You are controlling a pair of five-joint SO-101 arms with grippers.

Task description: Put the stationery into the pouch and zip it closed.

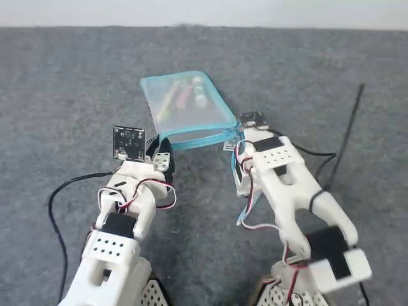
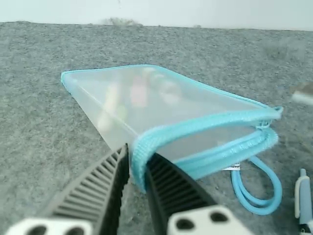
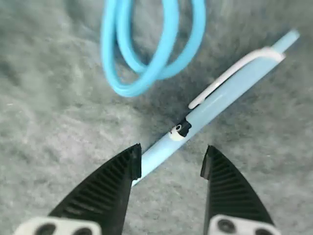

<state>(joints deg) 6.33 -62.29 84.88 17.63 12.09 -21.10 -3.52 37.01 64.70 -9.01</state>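
Nearest, high view: L arm (image 1: 127, 210) and R arm (image 1: 287, 185), white, side by side, both aimed at the pouch (image 1: 188, 105), wires looped along each.

L hand (image 2: 137, 159) at pouch's near corner, opp. the strap end: narrow, ribbed fingers (image 2: 105, 191) pinched on the teal-bound corner.

R hand (image 3: 172, 152) just short of pouch's strap end: part open, black fingers (image 3: 107, 191) either side of the pen (image 3: 215, 103), one fingertip over pen's tip end; touching or not, cannot tell. Pen pale blue w/ white clip, flat on the surface (image 1: 64, 76), outside the pouch, just beside strap loop (image 3: 146, 49).

Strap loop: teal cord, lying on surface, attached at pouch's zip end, between pouch and pen.

Pouch: translucent, teal trim, near corner raised off surface, mouth toward the arms. Zip bands (image 2: 195, 128) apart along most of mouth, meeting at strap end; mouth not shut. Inside, seen through the wall: stationery (image 1: 185, 95), approx. three pieces (yellow-green, pink, white); types not clear.

Beyond R arm, out from pouch's strap end: black cable (image 1: 344, 140) across the grey, carpet-like surface.

Farthest, past pouch's closed back edge: more grey surface, then pale wall (image 1: 204, 13).
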